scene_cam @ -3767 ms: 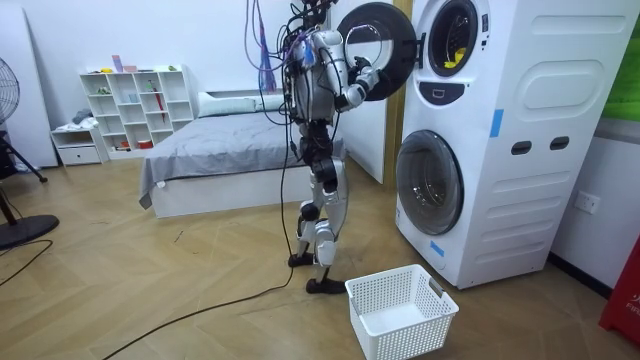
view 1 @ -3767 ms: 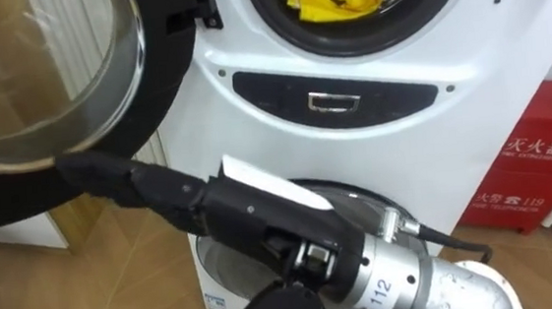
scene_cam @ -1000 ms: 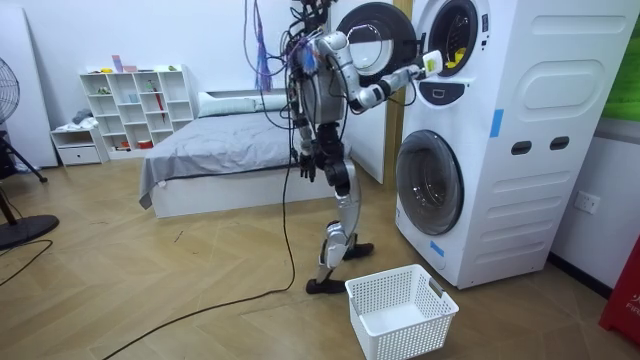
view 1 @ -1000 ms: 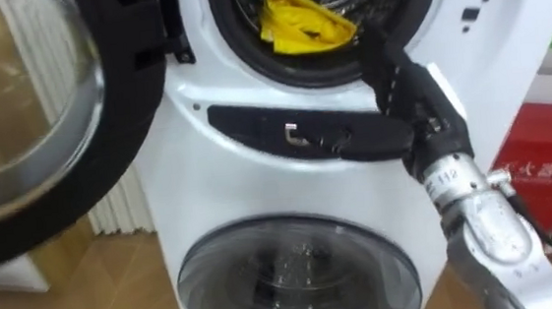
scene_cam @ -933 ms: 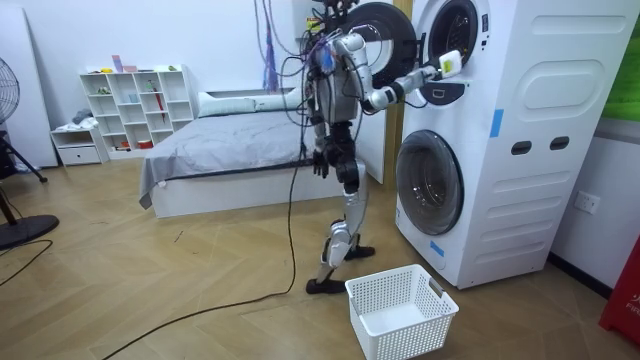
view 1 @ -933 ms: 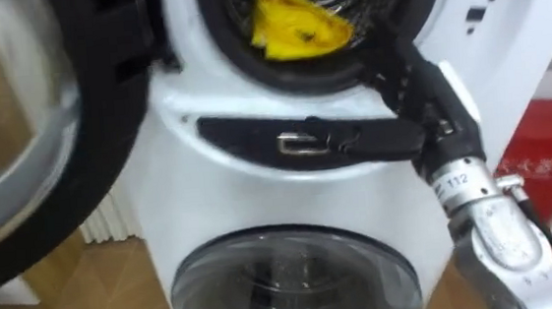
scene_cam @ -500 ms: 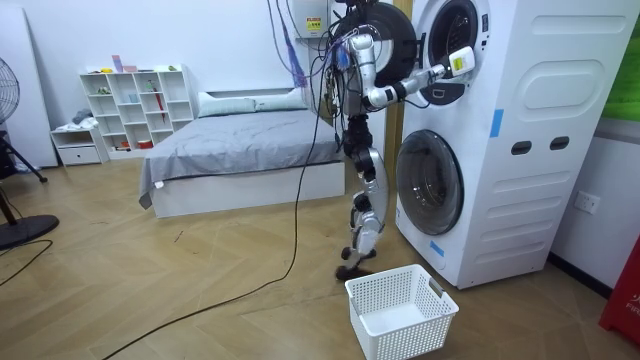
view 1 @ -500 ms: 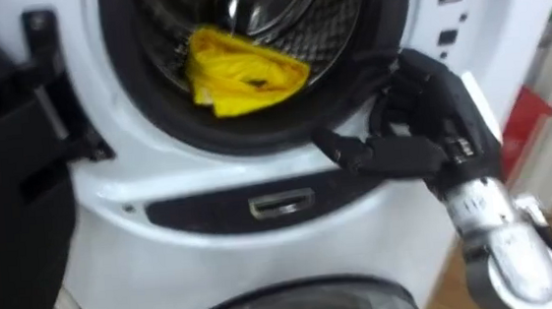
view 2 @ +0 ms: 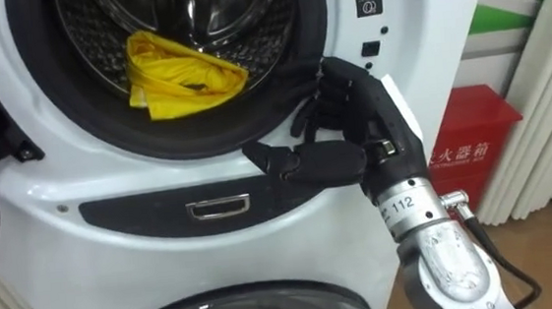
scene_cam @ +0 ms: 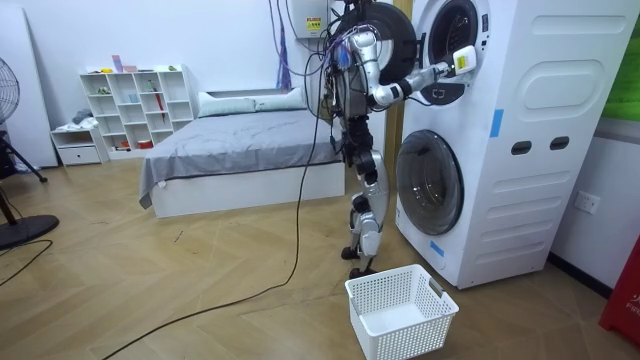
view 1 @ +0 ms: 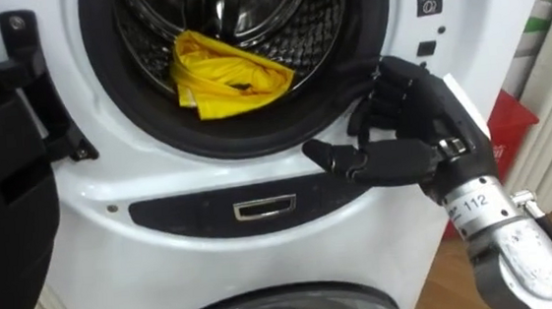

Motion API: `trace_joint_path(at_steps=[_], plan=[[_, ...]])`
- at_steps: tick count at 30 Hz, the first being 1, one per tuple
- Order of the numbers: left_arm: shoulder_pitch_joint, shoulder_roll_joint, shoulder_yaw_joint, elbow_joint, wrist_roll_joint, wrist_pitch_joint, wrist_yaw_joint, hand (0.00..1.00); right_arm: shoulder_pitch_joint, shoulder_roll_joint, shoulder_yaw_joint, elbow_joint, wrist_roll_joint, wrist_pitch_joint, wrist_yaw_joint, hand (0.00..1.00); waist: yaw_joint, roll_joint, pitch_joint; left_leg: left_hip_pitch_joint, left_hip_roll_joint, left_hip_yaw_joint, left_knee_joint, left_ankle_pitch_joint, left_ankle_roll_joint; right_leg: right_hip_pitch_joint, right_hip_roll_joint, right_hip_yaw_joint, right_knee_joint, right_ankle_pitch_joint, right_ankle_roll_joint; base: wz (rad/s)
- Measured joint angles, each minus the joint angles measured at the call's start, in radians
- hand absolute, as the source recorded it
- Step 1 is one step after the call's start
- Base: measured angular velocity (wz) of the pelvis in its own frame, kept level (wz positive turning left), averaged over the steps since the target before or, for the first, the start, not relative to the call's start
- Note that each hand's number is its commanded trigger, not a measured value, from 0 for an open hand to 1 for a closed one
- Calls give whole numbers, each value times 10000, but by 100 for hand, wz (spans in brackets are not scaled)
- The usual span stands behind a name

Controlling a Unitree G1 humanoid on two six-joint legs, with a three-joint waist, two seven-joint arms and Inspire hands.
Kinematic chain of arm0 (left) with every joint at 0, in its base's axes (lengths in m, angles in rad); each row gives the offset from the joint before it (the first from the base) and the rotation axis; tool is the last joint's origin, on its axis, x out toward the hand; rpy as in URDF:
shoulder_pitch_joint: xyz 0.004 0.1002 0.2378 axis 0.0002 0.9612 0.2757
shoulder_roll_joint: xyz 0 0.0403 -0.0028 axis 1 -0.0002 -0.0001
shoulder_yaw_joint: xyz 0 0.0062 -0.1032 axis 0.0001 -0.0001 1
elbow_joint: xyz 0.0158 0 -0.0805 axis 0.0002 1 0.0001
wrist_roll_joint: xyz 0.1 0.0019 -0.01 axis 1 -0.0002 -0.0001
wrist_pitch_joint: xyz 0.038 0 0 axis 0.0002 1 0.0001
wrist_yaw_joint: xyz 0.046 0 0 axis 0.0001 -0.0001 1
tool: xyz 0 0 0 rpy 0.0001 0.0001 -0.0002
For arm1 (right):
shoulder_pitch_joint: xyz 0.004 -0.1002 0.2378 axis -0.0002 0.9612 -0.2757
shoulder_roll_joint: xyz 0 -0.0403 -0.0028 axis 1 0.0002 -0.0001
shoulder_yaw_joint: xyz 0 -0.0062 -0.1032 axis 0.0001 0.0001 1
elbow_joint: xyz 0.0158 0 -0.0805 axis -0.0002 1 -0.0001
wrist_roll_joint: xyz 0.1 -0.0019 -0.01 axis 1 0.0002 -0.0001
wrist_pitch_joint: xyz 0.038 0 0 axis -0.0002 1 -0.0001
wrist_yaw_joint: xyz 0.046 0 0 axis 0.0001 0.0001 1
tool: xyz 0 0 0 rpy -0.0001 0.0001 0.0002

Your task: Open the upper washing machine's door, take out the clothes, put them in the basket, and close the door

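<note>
From the left eye view, a crumpled yellow cloth (view 1: 225, 75) lies in the drum of the white upper washing machine (view 1: 209, 179). The black right hand (view 1: 408, 139) is at the opening's lower right rim, fingers loosely spread, grasping nothing. In the room view, a white plastic basket (scene_cam: 400, 312) sits by the robot's feet. In the right eye view, a red box (view 2: 469, 164) stands beside the machine.

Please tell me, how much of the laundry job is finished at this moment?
Done: the upper washing machine's door stands open. In hand: the right hand is at the lower right rim of the drum opening, fingers relaxed, holding nothing. Left: the yellow garment lies in the drum, not yet grasped, and the white laundry basket on the floor looks empty.
</note>
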Motion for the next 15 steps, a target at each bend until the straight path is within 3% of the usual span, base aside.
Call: trace_joint_path(at_steps=[4, 8, 12, 15], plan=[[-75, -172, 2, -119, 2, -30, 18, 0, -4, -3, -44, -29, -53, 31, 330, 0, -3, 2, -18, -81, 48, -71, -30, 53, -79, -50, 13, -128, -15, 1, 1, 8], [-85, -241, -13, -165, -37, -31, 16, 0, -2, -39, -71, -166, -79, 75, 561, 0, -22, -27, -95, -125, 51, -71, -203, 212, -156, -146, 17, -190, -59, 51, 45, -1], [-66, -209, -5, -100, -201, -41, 14, 0, 19, -290, -59, -523, -87, 322, 902, 0, -58, -34, -109, -112, 48, -17, -221, 241, -217, -109, 45, -299, -154, 110, -152, -4], [-62, -201, -6, 104, -360, -67, 13, 0, 64, -208, 50, -713, -309, 459, 1085, 0, -57, -43, -118, 42, 97, 59, -361, 227, -260, -55, 98, -210, -169, 81, -243, -9]])
